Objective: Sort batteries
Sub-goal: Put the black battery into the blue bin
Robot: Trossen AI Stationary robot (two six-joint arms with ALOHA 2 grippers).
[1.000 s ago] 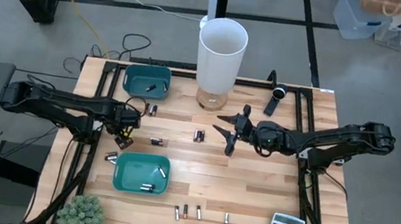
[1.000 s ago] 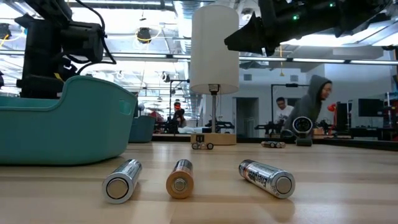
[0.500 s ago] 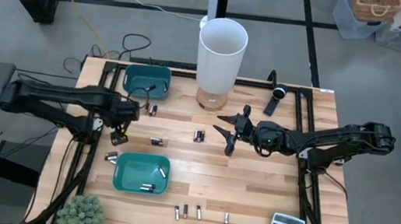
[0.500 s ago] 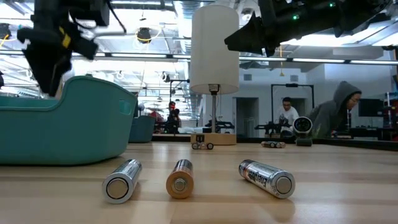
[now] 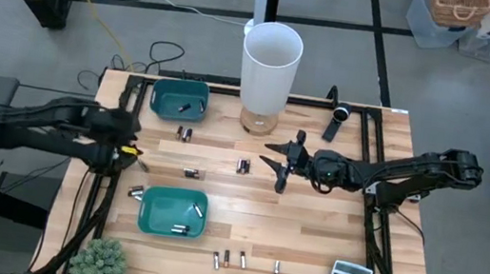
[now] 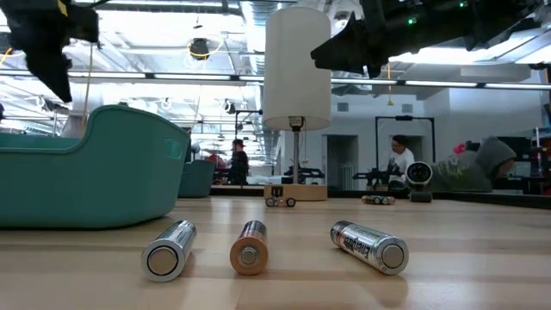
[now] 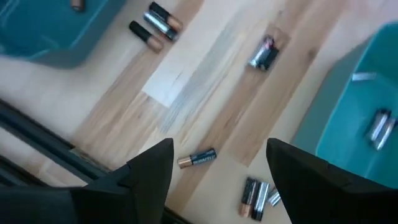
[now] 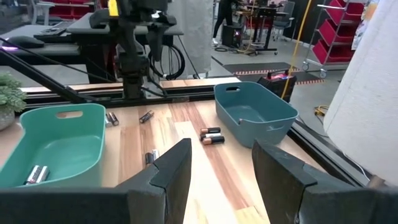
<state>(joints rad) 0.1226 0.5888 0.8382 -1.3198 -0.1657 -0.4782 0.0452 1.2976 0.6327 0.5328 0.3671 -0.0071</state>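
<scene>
Batteries [image 5: 246, 262], loose cells strewn over the table [image 5: 308, 232] with several already in the near teal bin [image 5: 172, 212], lay ungrasped, presumably awaiting sorting; left gripper [image 5: 134, 150] parted, empty above the left edge; right gripper [image 5: 277, 161] parted, empty mid-table.

The left gripper [image 5: 132, 151] now sits farther from the near teal bin [image 5: 173, 212], out over the table's left edge, empty with its fingers spread; earlier it hovered just above that bin's left corner. In the room beyond the bin, a person in a grey hood [image 6: 487, 162] now bends lower.
</scene>
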